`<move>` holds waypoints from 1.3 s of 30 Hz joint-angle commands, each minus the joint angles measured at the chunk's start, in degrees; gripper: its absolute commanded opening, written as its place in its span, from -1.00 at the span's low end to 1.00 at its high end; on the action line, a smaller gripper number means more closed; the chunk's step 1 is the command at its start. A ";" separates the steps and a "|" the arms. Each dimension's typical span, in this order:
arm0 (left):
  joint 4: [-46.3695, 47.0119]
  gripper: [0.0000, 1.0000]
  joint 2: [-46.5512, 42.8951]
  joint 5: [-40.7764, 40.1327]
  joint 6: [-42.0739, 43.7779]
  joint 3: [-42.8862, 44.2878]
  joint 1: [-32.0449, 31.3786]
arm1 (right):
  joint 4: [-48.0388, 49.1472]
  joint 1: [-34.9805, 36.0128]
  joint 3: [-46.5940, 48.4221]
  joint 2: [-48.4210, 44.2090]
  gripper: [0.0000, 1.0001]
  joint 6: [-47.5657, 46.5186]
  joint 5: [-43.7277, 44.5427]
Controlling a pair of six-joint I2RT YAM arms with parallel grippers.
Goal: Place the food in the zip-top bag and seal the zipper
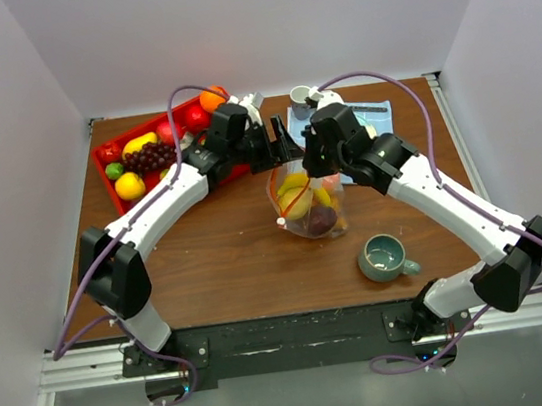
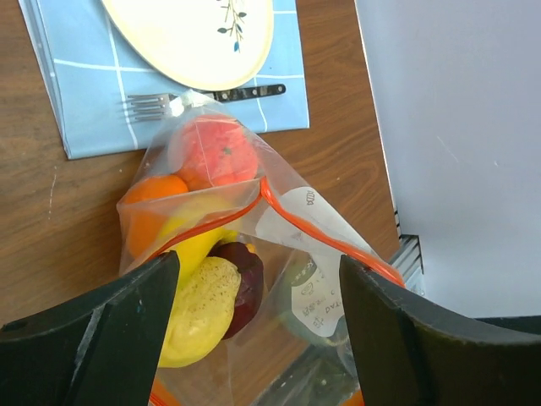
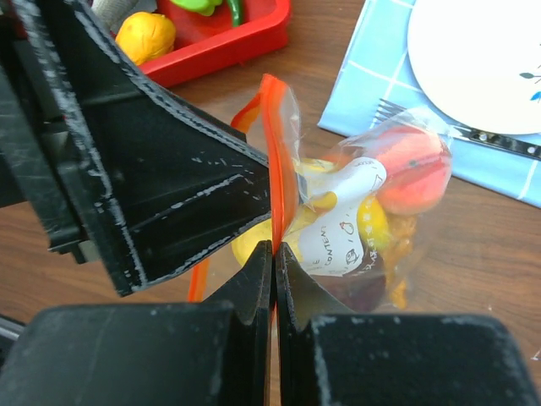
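Crinkly clear zip-top bag (image 1: 308, 204) stood at frame centre on the brown wood-grain table (image 1: 209, 262), between the two arms. Food in the bag was glossy: a round red-orange piece (image 2: 221, 152), an orange piece (image 2: 150, 193), a bumpy yellow lemon (image 2: 203, 304) and a dark purple piece (image 2: 247, 283). The zipper (image 3: 277, 169), a thin orange-red strip, ran along the bag's upper edge; in the left wrist view its two sides were parted into a V.

The right gripper (image 3: 275, 254) was pinched together on the zipper, with the strip running into the slit between its black fingers. The left gripper (image 2: 258, 266) was spread wide, one finger either side of the bag; cannot tell if it touched.

Both arms were bent in from the lower corners, their wrists meeting just above the bag.

The red plastic tray (image 1: 105, 174) at upper left held purple grapes (image 1: 149, 158) and more fruit. A teal ceramic mug (image 1: 385, 256) stood at lower right of the bag. A blue checked placemat (image 2: 84, 101) carried a cream plate (image 2: 194, 34), a fork (image 2: 148, 106) and a knife (image 2: 249, 91).
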 commanded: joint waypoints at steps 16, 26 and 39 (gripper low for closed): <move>-4.53 0.61 0.10 -24.74 17.83 8.10 14.61 | 0.77 -6.35 4.28 -1.65 -1.00 -0.06 -6.59; -5.58 0.51 13.31 -29.78 24.34 9.78 19.62 | 1.38 -6.26 0.67 -2.89 -1.00 -0.15 -7.21; -7.79 0.46 22.28 -29.96 26.45 10.75 19.54 | 3.40 -6.26 -0.12 -1.13 -1.00 -0.41 -9.14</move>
